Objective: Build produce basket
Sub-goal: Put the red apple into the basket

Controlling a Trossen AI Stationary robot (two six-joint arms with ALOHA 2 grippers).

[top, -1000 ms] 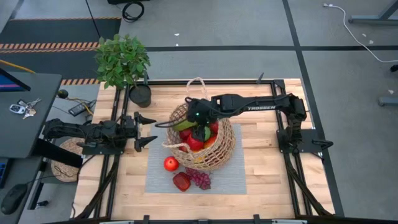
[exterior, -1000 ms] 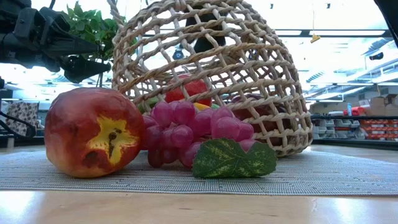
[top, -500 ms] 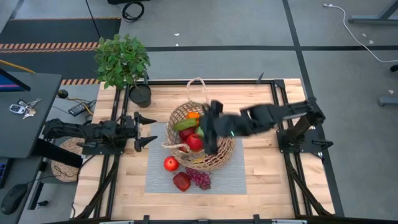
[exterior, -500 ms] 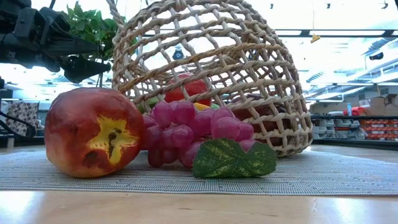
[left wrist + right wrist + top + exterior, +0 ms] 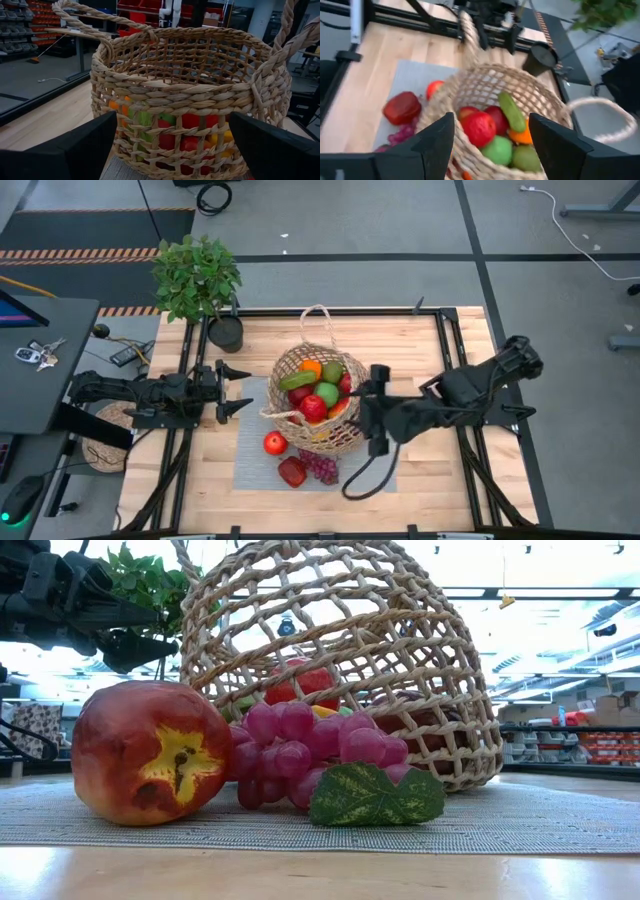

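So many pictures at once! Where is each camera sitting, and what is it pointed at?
High view: above the table, looking straight down on the basket, left gripper and right gripper.
Low view: at table-top height, looking level past the peach and grapes; the left arm shows at upper left.
Left wrist view: on the left arm, facing the basket between open fingers.
Right wrist view: on the right arm, over the basket; fingers apart.
All four share the basket.
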